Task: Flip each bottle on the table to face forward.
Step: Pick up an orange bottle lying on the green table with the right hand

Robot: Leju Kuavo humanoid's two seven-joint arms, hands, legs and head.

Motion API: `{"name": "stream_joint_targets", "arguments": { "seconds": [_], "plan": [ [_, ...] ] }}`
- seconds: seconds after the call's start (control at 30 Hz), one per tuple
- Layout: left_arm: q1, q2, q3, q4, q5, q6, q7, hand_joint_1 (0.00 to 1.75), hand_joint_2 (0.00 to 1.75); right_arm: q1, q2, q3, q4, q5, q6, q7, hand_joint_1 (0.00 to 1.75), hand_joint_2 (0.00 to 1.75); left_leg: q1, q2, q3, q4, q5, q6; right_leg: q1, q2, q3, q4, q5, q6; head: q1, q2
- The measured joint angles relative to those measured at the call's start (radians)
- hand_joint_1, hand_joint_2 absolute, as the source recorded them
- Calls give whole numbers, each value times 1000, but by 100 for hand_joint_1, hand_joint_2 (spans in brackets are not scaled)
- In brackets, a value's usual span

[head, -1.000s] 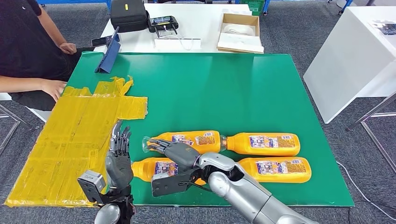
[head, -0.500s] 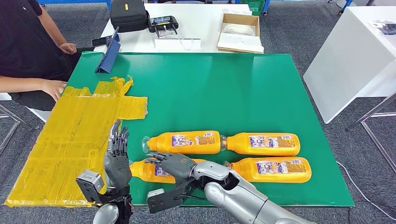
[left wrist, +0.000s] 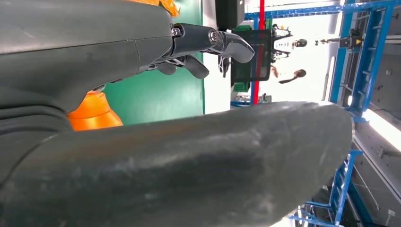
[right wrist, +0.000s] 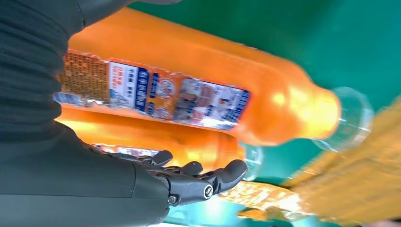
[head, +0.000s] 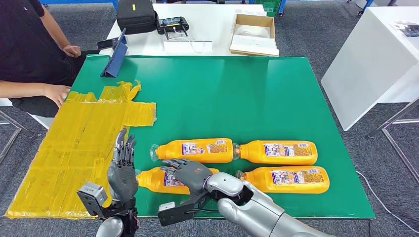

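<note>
Four orange bottles lie on their sides on the green table point(head: 222, 98), two by two. The far pair are the far-left bottle point(head: 200, 150) and the far-right bottle point(head: 279, 152). The near-right bottle point(head: 291, 179) lies beside the near-left bottle point(head: 152, 180). My right hand point(head: 187, 173) lies flat over the near-left bottle with its fingers stretched out and not wrapped around it. The right wrist view shows those fingers point(right wrist: 203, 177) straight beside two orange bottles point(right wrist: 189, 94). My left hand point(head: 122, 170) stands upright just left of the near-left bottle's cap, fingers apart and holding nothing.
A yellow taped sheet point(head: 74, 143) covers the table's left part. A person sits at the far left, one hand point(head: 55, 92) on the sheet's edge. A blue stand point(head: 114, 59) leans at the far left corner. White tables with a black bag point(head: 136, 15) and a box point(head: 253, 33) stand behind.
My right hand has drawn back from the far-left bottle's neck and come down onto the near-left bottle. My left hand has hardly shifted.
</note>
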Motion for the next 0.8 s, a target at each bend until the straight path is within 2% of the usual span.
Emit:
{"name": "stream_joint_targets", "arguments": {
  "seconds": [0.2, 0.8],
  "plan": [
    [8, -7, 15, -9, 1, -23, 0, 0, 0, 12, -2, 7, 23, 56, -25, 42, 0, 175, 0, 0, 0, 0, 0, 0, 0, 0, 0, 0, 0, 0, 0, 0],
    [16, -24, 53, -14, -1, -48, 0, 0, 0, 56, -20, 0, 72, 105, -35, 62, 0, 175, 0, 0, 1, 0, 0, 0, 0, 0, 0, 0, 0, 0, 0, 0]
  ]
}}
